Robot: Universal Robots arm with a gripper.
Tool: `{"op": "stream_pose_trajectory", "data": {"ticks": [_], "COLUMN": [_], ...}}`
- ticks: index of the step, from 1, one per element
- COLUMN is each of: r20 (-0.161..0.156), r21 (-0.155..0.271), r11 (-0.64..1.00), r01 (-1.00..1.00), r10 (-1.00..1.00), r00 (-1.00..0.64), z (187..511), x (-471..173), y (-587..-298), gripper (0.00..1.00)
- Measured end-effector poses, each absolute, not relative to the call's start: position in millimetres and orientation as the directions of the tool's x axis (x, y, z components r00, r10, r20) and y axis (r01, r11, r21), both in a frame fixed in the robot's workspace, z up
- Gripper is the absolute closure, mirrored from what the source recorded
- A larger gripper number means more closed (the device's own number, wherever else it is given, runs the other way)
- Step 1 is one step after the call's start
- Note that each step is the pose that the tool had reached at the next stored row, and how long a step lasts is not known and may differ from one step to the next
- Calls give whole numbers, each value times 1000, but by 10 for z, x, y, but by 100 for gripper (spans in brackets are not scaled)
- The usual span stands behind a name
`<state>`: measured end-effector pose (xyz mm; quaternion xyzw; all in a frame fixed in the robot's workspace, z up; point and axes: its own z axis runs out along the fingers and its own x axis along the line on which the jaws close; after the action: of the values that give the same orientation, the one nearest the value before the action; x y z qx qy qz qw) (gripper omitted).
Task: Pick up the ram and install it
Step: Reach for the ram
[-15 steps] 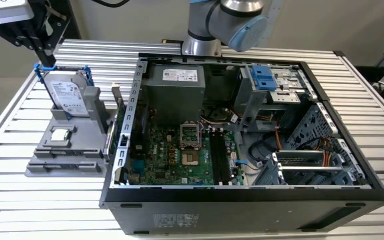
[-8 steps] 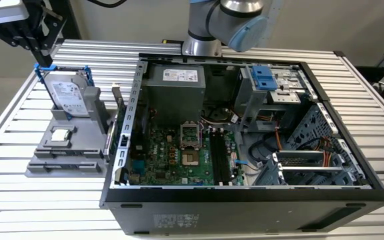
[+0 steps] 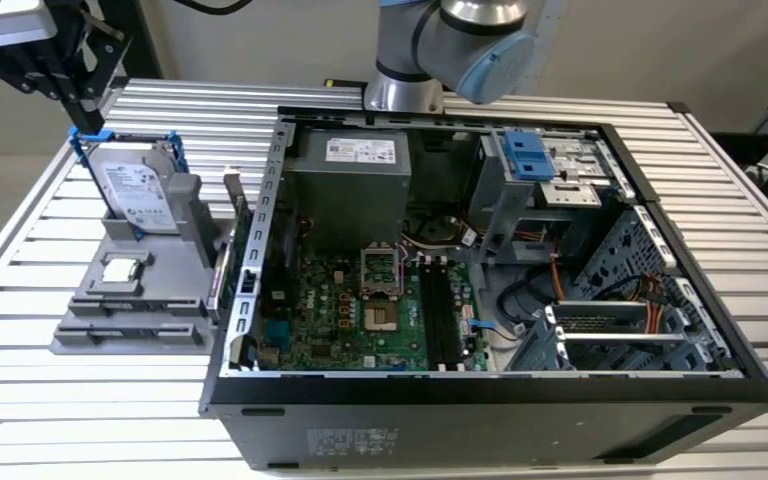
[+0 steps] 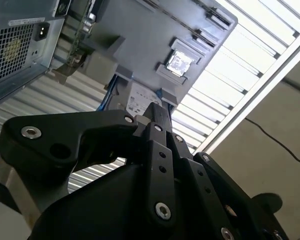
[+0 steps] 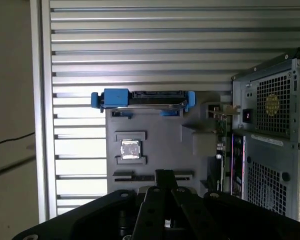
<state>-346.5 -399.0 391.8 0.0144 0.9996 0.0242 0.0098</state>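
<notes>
Tool [image 3: 87, 112] fingers are seen pressed together with nothing gripped, and the tool is held above the silver hard drive [image 3: 137, 190], which is stood in the grey fixture [image 3: 128, 305] on the slatted counter [image 3: 91, 400]. The ram [image 3: 239, 282] is stood on edge along the fixture's side nearest the open computer case [image 3: 277, 180], apart from the tool and untouched. In the first wrist view the ram [image 5: 222, 132] is seen edge-on beside the case. The step in hand is judged to be the approach, with the pick-up not yet made. A grasp would call for the fingers to be parted, carried across over the ram's upper edge, and squared to its thin faces.
</notes>
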Motion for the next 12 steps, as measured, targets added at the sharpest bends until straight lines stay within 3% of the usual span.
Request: {"op": "stream_pose_trajectory", "data": {"ticks": [12], "r20": [-19], "r21": [49], "r11": [998], "r01": [28], "r10": [29], "r00": [-999], "z": [3911], "x": [-3464], "y": [-4235], "gripper": [100]}}
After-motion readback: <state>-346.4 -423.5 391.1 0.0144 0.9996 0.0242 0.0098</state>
